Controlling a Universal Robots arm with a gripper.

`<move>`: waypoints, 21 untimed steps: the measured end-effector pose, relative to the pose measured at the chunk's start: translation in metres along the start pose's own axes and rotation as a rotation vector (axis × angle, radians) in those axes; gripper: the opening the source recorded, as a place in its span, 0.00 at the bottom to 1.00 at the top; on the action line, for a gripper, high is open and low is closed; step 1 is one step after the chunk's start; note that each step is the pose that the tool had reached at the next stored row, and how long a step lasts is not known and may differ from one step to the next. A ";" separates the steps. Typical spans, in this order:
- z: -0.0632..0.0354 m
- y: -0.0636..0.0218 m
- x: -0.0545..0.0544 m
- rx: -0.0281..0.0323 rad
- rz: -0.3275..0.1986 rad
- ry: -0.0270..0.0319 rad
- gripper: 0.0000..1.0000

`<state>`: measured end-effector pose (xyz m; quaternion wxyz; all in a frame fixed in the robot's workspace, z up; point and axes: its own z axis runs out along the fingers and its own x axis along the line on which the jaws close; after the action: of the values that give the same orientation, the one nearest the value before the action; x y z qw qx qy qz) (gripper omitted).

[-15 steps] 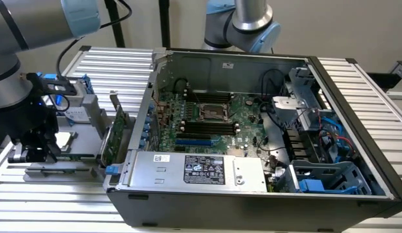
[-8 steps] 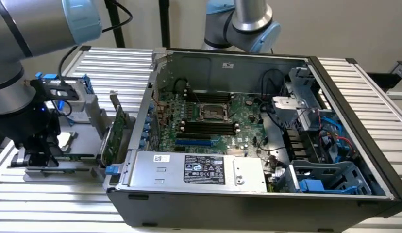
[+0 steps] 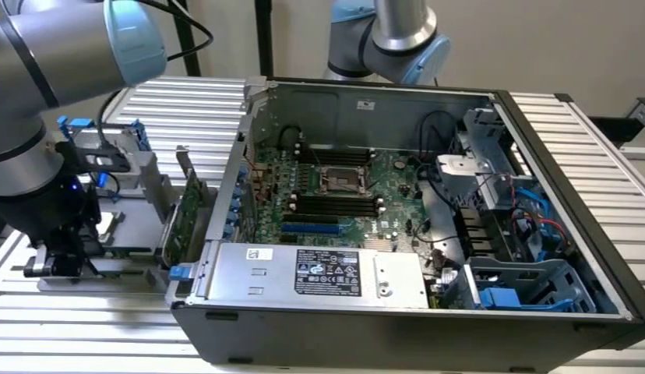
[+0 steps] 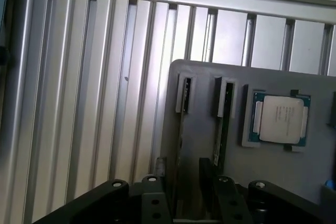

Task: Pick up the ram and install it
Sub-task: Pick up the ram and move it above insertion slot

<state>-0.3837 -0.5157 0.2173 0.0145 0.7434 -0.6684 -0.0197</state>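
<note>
The hand [image 4: 184, 170] is released, fingertips apart above the grey holder [image 4: 257, 169]. The ram [image 4: 179, 142] stands in its slot, uninstalled; the computer case [image 3: 406, 343] lies open.

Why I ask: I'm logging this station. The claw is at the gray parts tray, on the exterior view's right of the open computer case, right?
Wrong side: the exterior view shows the gray parts tray on its left of the open computer case. The claw is at the tray.
</note>
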 end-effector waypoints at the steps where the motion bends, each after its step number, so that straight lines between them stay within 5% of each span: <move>1: 0.0018 -0.0001 0.000 0.0001 0.000 -0.0001 1.00; 8: 0.0146 -0.0005 0.002 0.0005 0.000 -0.0038 1.00; 11: 0.0181 -0.0007 0.002 0.0011 -0.001 -0.0115 1.00; 15: 0.0195 -0.0007 0.002 0.0028 -0.001 -0.0286 1.00; 21: 0.0209 -0.0007 0.003 -0.0025 0.009 -0.0310 1.00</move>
<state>-0.3836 -0.5188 0.1963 0.0052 0.7399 -0.6720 -0.0319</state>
